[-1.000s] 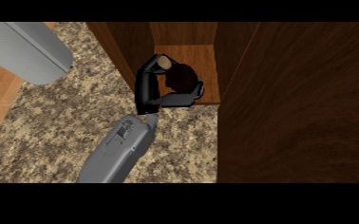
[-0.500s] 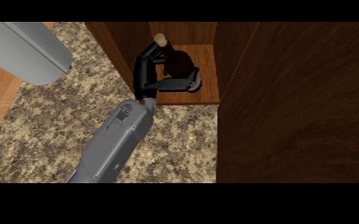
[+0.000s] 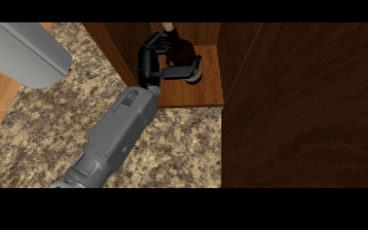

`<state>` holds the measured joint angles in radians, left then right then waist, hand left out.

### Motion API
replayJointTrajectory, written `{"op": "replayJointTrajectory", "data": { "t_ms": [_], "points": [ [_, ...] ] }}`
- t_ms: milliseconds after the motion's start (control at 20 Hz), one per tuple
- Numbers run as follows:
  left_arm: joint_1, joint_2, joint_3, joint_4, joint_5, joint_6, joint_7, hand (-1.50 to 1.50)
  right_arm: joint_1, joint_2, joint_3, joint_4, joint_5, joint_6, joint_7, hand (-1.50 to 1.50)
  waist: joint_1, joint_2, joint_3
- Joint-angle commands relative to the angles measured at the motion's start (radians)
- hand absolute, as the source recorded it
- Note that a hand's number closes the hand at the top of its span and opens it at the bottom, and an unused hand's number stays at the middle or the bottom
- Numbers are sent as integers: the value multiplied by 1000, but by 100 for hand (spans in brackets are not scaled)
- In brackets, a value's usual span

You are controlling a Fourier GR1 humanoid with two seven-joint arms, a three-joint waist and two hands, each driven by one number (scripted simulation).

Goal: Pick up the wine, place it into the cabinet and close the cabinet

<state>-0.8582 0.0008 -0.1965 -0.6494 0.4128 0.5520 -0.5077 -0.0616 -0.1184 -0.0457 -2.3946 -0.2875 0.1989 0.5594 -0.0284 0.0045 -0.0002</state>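
Dark wine (image 3: 184,53) in left hand (image 3: 149,62), wooden cabinet (image 3: 195,91)

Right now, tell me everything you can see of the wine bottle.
The wine bottle is dark, nearly black, with a pale tan top at its neck and a grey patch at its lower end. It is inside the open cabinet, above the wooden shelf, near the left wall; whether it rests there is unclear. The black hand curls round it, fingers behind, thumb in front, hiding part of the body.
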Motion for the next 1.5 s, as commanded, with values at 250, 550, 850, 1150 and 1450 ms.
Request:
{"op": "replayJointTrajectory", "data": {
  "t_ms": [250, 550, 850, 1150, 1450],
  "points": [
    [-145, -1, 40, 148, 3, 49, -91, 150, 2, 0, -11, -86, -66, -27, 55, -150, 2, -1, 0],
    [-248, 28, 126, 312, 29, -10, -141, 150, 38, 27, 40, -84, -33, 4, 6, -150, -20, 9, 0],
    [-200, 6, 211, 340, 102, -76, -191, 150, 7, 6, 38, -121, -52, -28, 71, -150, -15, 6, -1],
    [-193, -1, 228, 383, 156, -109, -237, 150, -20, -4, 24, -67, -72, -15, 40, -150, -30, 12, -1],
    [-219, -1, 218, 441, 163, -82, -273, 150, -36, 19, 78, -51, -23, -31, 36, -150, -37, 12, -1]
  ]
}}
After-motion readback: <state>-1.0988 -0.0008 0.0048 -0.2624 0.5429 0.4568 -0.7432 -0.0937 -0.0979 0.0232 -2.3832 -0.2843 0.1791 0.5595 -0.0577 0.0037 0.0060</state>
